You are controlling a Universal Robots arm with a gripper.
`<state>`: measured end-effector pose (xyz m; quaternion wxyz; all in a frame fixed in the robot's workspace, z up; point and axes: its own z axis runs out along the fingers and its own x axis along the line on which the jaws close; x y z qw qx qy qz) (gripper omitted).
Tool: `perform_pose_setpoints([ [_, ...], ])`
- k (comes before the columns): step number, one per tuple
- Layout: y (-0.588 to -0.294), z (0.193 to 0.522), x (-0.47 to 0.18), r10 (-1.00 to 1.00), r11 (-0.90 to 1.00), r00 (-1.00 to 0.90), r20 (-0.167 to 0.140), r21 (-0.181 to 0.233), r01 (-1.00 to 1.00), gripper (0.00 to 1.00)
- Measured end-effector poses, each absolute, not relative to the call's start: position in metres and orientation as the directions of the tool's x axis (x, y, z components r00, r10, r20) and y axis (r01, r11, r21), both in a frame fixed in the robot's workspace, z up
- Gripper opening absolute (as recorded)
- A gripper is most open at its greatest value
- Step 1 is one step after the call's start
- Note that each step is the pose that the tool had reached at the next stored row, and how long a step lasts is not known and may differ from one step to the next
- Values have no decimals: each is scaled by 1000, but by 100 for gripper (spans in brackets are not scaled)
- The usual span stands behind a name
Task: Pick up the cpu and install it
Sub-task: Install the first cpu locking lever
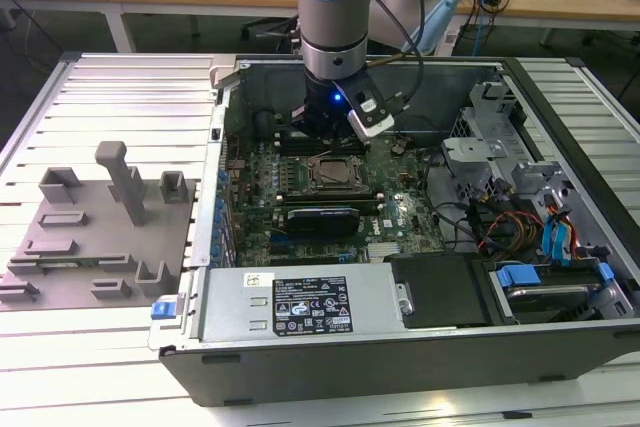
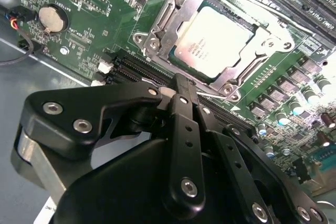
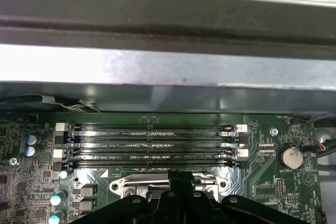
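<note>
Open computer case (image 1: 560, 197) lies flat on a ribbed metal table (image 1: 120, 87), its green motherboard (image 1: 400, 212) facing up. The arm (image 1: 335, 7) reaches down into the case from above, with a small blue light lit near the wrist.

The cpu (image 2: 215, 38) — shiny silver-grey square — sits flat in its socket (image 2: 157, 24), framed by the metal retention bracket. In the exterior view the socket (image 1: 335, 174) shows as a dark square frame near the middle of the board, just below the tool.

The gripper (image 2: 181, 85) hangs just above the board at the socket's edge, beside the chip, not on it. In the second wrist view its black linkages run together toward one narrow tip; the fingers look drawn together with nothing between them. The gripper (image 3: 181, 179) also shows in the first wrist view, its tip over the socket's metal frame.

Beyond the socket lie the memory slots (image 3: 152, 145), four long black rows with white latches at the ends. A round coin battery (image 3: 290, 157) sits near one end of them.

To the exterior view's left, a grey fixture plate (image 1: 90, 237) with upright blocks rests on the table — right beside the case. A black expansion card (image 1: 322, 217) stands on the board just in front of the socket.
</note>
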<state>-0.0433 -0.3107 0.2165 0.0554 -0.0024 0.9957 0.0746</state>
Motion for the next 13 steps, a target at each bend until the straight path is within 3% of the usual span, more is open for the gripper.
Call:
perform_pose_setpoints([
  [13, -300, 215, -43, 45, 989, -993, -111, 146, 29, 11],
])
